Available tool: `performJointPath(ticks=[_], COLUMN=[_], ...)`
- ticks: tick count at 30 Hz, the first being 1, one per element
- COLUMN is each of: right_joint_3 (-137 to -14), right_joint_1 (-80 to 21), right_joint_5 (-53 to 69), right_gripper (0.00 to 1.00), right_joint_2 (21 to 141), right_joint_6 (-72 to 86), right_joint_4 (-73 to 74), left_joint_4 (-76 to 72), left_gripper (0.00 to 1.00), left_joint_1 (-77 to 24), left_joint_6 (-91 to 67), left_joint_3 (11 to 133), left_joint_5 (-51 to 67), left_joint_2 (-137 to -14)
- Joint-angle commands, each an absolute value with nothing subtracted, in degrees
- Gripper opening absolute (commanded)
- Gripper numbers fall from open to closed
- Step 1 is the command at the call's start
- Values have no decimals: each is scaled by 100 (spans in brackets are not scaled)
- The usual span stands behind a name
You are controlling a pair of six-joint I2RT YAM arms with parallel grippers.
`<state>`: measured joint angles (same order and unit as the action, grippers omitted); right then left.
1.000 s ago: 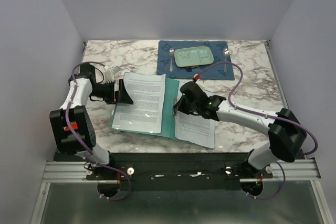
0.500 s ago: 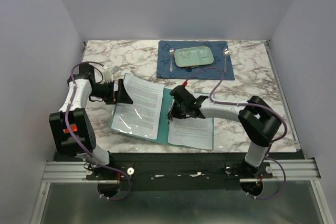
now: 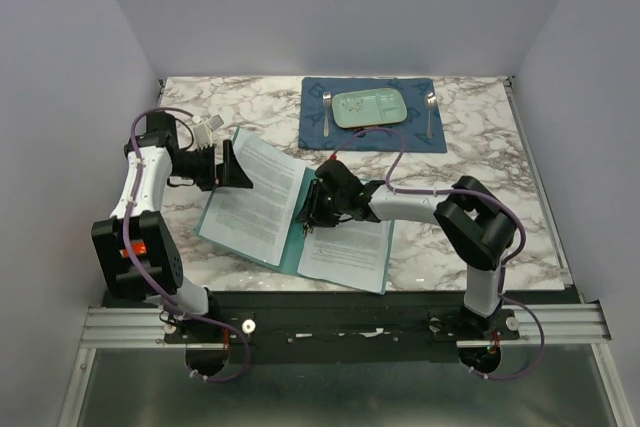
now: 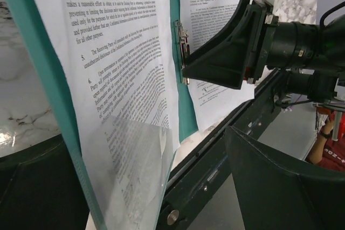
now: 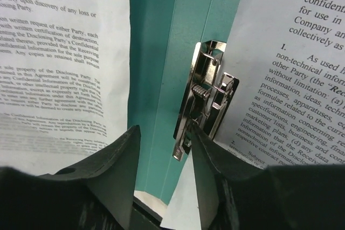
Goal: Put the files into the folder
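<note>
Metal clip (image 5: 202, 100) before right tool (image 5: 164, 133), plate (image 3: 369, 108) on placemat (image 3: 312, 92) behind folder (image 5: 161, 52)

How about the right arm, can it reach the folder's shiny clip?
Probably yes. The right gripper hovers just over the clip at the crease of the folder, jaws apart, nothing in the way.

Bright even overhead light, soft shadows, wrist views blurred up close
</note>
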<state>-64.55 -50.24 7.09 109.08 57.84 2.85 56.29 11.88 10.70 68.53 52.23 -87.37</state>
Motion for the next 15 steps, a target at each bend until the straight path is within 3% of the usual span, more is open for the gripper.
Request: performJointPath(ticks=[1, 5, 7, 15], right_joint_3=[-6749, -7092, -7102, -6707], right_joint_1=[-5036, -5036, -5036, -4861], right_joint_5=[870, 914, 888, 265], right_gripper=[52, 54, 54, 56], right_joint_2=[10653, 10565, 10477, 9652], right_joint_6=[5152, 4852, 4773, 4641], right_joint_4=[843, 1326, 1485, 2011], left_joint_4=[5660, 5634, 5634, 5643], left_gripper=[97, 72, 65, 64], left_joint_1=[1151, 1143, 1134, 976], left_joint_6=[853, 835, 826, 747], left_joint_3=[7215, 7339, 7348, 7330], left_joint_5=[4923, 4449, 4377, 4316], left_joint_2=[-8499, -8525, -8552, -8499])
